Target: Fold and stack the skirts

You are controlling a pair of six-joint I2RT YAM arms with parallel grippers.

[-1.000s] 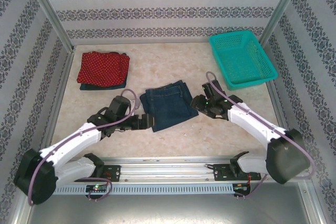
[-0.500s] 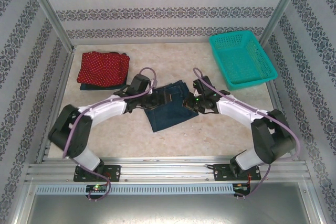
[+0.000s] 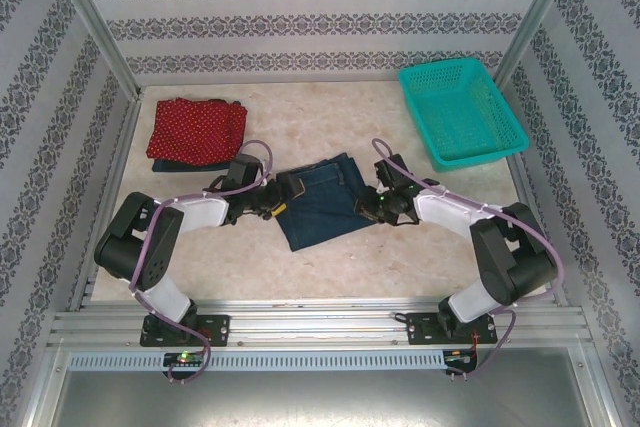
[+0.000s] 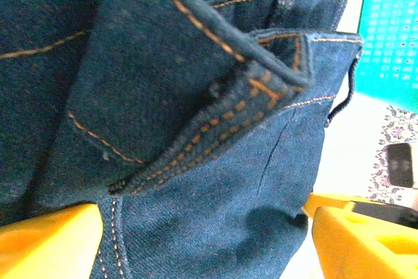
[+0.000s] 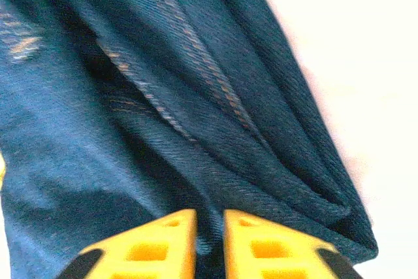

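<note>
A dark blue denim skirt (image 3: pixel 322 199) lies folded in the middle of the table. My left gripper (image 3: pixel 280 199) is at its left edge, open; its yellow fingers (image 4: pixel 46 243) stand wide apart with the denim skirt (image 4: pixel 215 181) and its stitched waistband between them. My right gripper (image 3: pixel 368 205) is at the skirt's right edge, slightly open over the denim (image 5: pixel 196 129), with the yellow fingertips (image 5: pixel 163 243) almost touching. At the back left the red dotted skirt (image 3: pixel 197 127) lies folded on top of another dark blue skirt (image 3: pixel 190 163).
The teal mesh basket (image 3: pixel 462 112) stands at the back right and also appears at the upper right of the left wrist view as the basket (image 4: pixel 392 31). Patterned walls and metal posts enclose the table (image 3: pixel 300 117).
Both arms have come down a little at the denim skirt. In the last half second the left gripper slid back to the skirt's left edge.
</note>
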